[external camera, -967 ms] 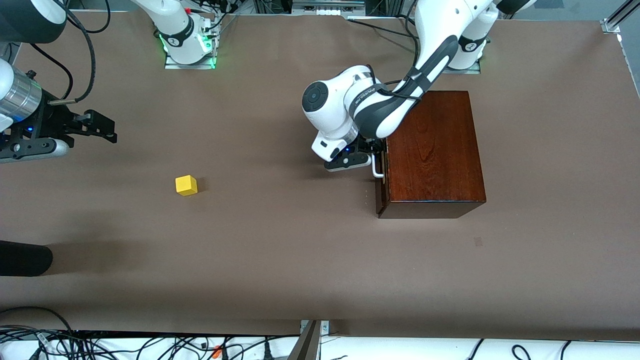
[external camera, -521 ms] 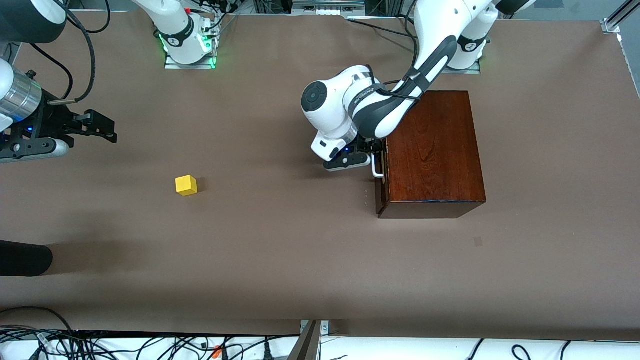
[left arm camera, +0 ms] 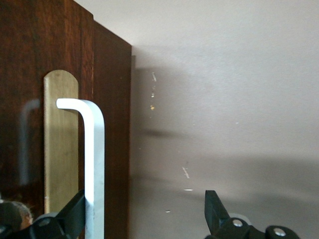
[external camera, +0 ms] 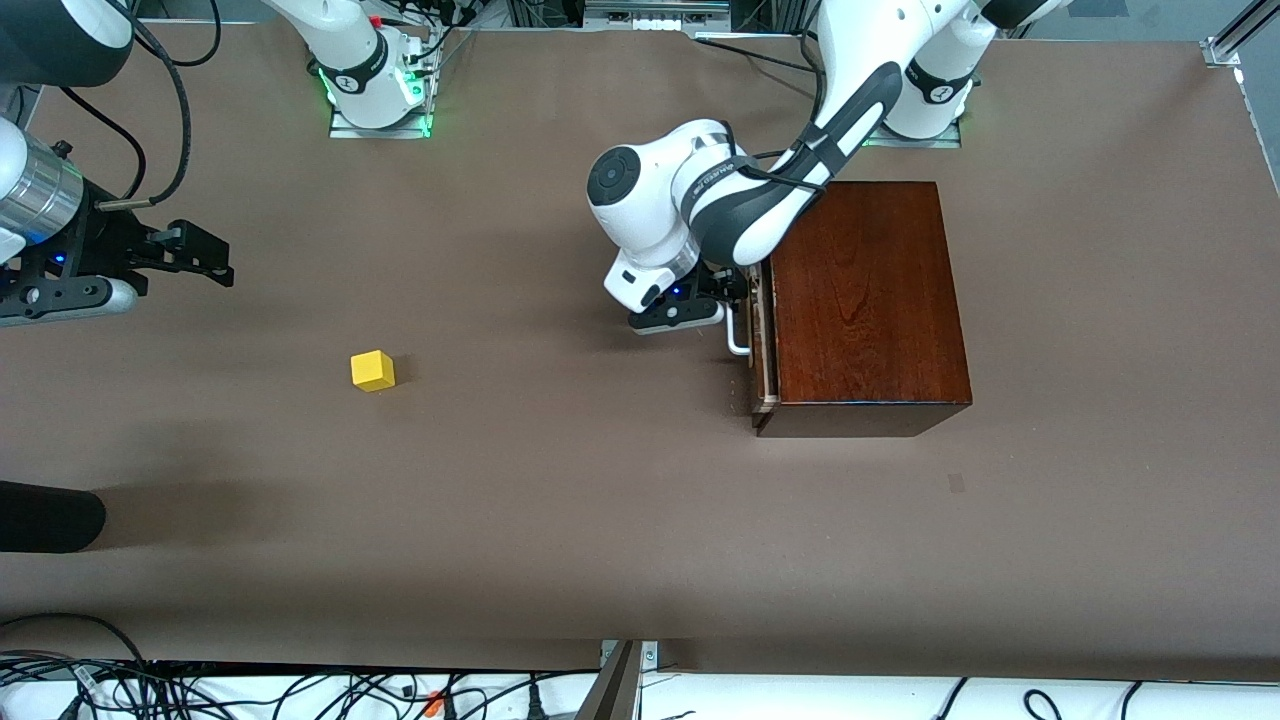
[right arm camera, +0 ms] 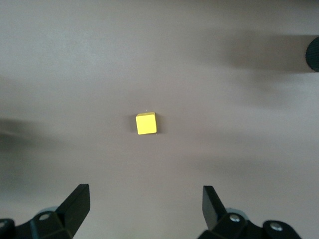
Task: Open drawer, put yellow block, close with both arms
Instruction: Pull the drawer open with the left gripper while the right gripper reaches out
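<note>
The mahogany box (external camera: pixel 865 300) stands toward the left arm's end of the table. Its drawer (external camera: pixel 757 350) is out by a narrow gap, and a pale strip of tray shows. My left gripper (external camera: pixel 737 298) is open at the white handle (external camera: pixel 738 337). In the left wrist view one finger (left arm camera: pixel 75 211) touches the handle bar (left arm camera: pixel 94 159), with the gripper (left arm camera: pixel 144 211) otherwise on nothing. The yellow block (external camera: pixel 372 370) lies on the table toward the right arm's end. My right gripper (external camera: pixel 215 262) waits open above the table, with the block (right arm camera: pixel 146 123) ahead of its fingers (right arm camera: pixel 79 201).
A dark rounded object (external camera: pixel 45 515) juts in at the table's edge at the right arm's end, nearer to the camera than the block. Cables and a metal bracket (external camera: pixel 622 680) line the near edge. The brown table (external camera: pixel 560 500) spreads between block and box.
My left gripper has moved away from the box toward the right arm's end, and the handle has come with it. The drawer has slid out a little. The right arm has not moved.
</note>
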### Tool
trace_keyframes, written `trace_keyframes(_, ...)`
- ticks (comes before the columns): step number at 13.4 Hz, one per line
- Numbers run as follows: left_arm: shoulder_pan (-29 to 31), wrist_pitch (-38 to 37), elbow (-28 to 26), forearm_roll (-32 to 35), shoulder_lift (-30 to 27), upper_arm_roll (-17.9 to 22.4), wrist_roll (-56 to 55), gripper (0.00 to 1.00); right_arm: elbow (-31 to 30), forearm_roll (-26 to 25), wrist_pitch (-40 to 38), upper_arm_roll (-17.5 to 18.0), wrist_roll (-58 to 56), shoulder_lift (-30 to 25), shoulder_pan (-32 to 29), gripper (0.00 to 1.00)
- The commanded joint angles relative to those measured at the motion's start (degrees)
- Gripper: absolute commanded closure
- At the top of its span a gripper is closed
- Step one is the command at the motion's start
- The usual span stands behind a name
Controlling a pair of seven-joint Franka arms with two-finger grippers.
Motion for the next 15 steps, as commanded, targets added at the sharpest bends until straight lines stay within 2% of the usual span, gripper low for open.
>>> trace_keyframes(1,-2.02,-0.08,5.2,0.38,3.48,0.0,-1.23,0.0,0.12,0.38,0.19,-0.02,-0.15,-0.15,-0.19,0.0)
trace_keyframes(15,-5.8,1.23,13.65,-2.69,7.79,0.0,-3.25,0.0,0.2,0.38,0.19,-0.02,-0.23,-0.15,-0.19,0.0)
